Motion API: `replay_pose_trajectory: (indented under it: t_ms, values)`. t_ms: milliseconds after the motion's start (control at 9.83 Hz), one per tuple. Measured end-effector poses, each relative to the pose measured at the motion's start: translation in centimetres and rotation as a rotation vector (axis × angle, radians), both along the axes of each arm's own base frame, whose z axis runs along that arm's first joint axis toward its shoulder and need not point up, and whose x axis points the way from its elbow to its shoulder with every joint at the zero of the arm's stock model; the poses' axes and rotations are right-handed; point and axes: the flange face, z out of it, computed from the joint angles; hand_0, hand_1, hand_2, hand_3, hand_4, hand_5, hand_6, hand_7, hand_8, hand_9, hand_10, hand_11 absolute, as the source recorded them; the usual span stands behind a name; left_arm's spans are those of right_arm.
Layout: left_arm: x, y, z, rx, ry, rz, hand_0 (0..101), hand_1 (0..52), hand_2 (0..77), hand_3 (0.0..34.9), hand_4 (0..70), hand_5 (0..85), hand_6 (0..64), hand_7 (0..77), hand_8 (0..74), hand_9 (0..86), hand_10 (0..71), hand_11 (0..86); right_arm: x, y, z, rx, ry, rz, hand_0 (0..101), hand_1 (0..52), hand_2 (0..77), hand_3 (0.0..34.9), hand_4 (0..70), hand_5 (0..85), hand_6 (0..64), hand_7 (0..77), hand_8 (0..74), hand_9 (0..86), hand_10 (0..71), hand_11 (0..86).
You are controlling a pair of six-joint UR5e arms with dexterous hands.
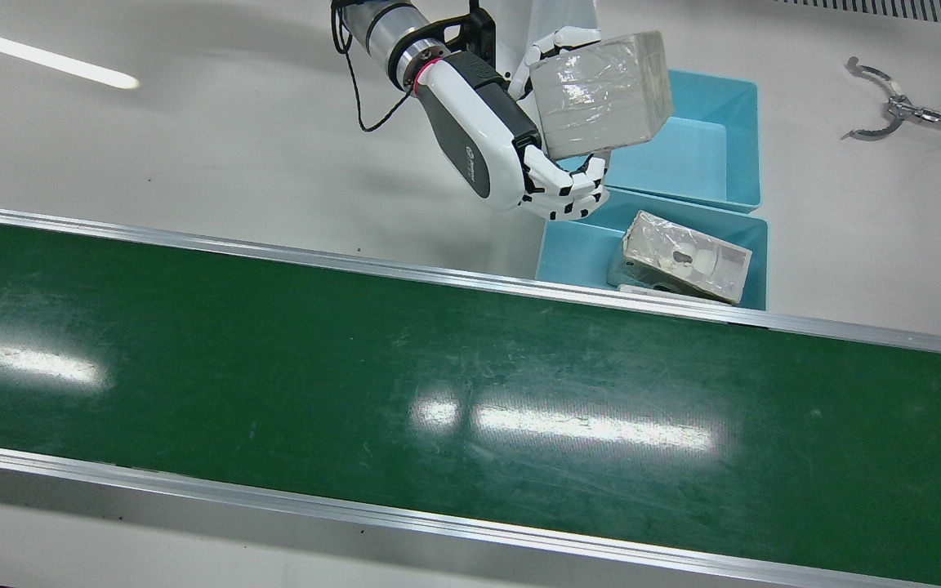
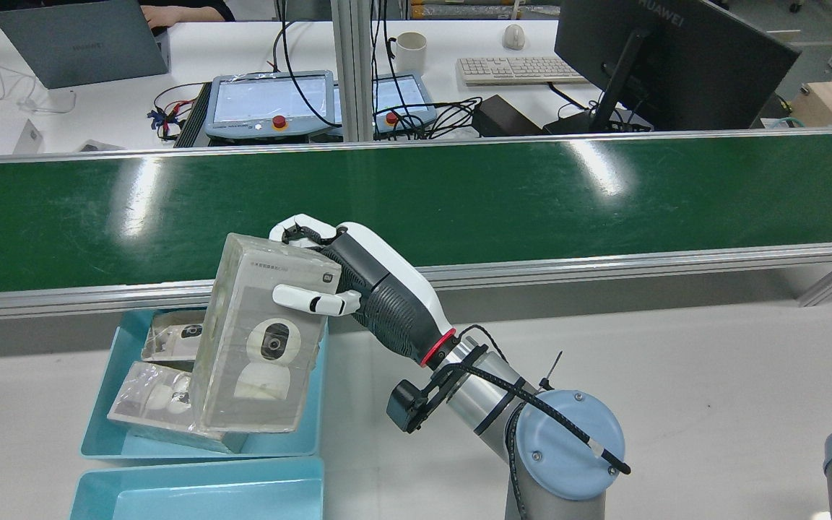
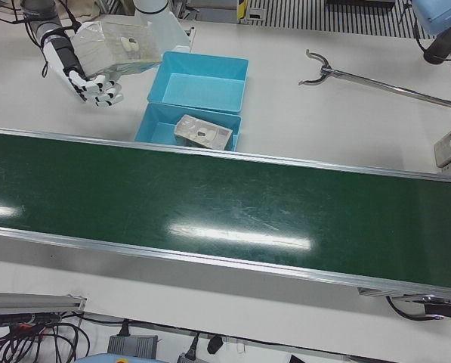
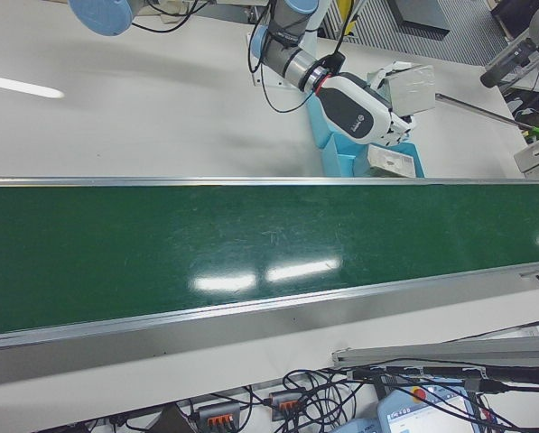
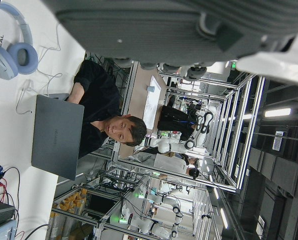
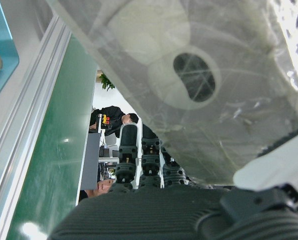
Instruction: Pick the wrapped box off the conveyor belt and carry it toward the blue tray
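The wrapped box (image 1: pixel 601 94), clear film over a white camera carton, is held in my right hand (image 1: pixel 511 155), fingers under it and thumb on its face. It hangs tilted in the air off the green conveyor belt (image 1: pixel 356 367), over the left edge of the blue trays (image 1: pixel 715 163). In the rear view the box (image 2: pixel 264 339) sits in front of the tray by the belt (image 2: pixel 98 404), with my right hand (image 2: pixel 358 289) behind it. The upper right of the right hand view is filled by the box (image 6: pixel 188 85). My left hand (image 5: pixel 188 30) shows only in its own view and holds nothing.
Two blue trays stand side by side by the belt's rail; the one nearer the belt (image 1: pixel 577 245) holds other wrapped boxes (image 1: pixel 687 257). A metal grabber tool (image 1: pixel 887 106) lies on the white table to the right of the trays. Desks and monitors stand beyond the belt (image 2: pixel 416 188).
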Motion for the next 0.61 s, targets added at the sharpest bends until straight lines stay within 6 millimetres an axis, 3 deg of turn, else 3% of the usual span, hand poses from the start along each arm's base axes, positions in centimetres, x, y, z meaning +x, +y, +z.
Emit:
replay_pose_trajectory:
  t_ms: [102,203,305,407,508,610]
  values:
    - [0.0,0.0,0.0,0.000,0.000,0.000,0,0.0,0.5,0.0,0.0,1.1,0.0,0.0,0.0,0.0,0.0,0.0,-0.7,1.2,-0.3,0.006,-0.001,-0.018,48,2.2,35.5,0.0,8.7,62.2,44.7,38.7,28.9,44.7,21.8,33.8]
    - [0.0,0.0,0.0,0.000,0.000,0.000,0,0.0,1.1,0.0,0.0,1.1,0.0,0.0,0.0,0.0,0.0,0.0,-1.2,2.2,-0.7,0.015,-0.002,-0.030,47,2.2,35.5,0.0,8.7,62.2,35.5,41.5,10.4,25.6,10.9,14.2]
    - [0.0,0.0,0.0,0.000,0.000,0.000,0,0.0,0.5,0.0,0.0,1.1,0.0,0.0,0.0,0.0,0.0,0.0,-1.5,3.0,-1.0,0.022,-0.002,-0.037,48,2.2,35.5,0.0,8.7,62.2,29.5,36.0,9.3,9.8,9.3,15.8]
    - [0.0,0.0,0.0,0.000,0.000,0.000,0,0.0,0.5,0.0,0.0,1.1,0.0,0.0,0.0,0.0,0.0,0.0,-1.5,3.4,-1.2,0.026,-0.003,-0.042,48,2.2,35.5,0.0,8.7,62.2,29.5,36.0,9.3,9.8,9.3,15.8]
    - [0.0,0.0,0.0,0.000,0.000,0.000,0,0.0,0.5,0.0,0.0,1.1,0.0,0.0,0.0,0.0,0.5,0.0,-1.6,3.7,-1.3,0.029,-0.005,-0.046,51,6.0,36.5,0.0,8.7,62.2,16.4,22.9,6.5,11.4,7.1,12.5]
    - [0.0,0.0,0.0,0.000,0.000,0.000,0,0.0,0.5,0.0,0.0,1.1,0.0,0.0,0.0,0.0,0.0,0.0,-1.5,3.9,-1.4,0.031,-0.009,-0.049,51,6.0,36.5,0.0,8.7,62.2,16.4,22.9,6.5,11.4,7.1,12.5]
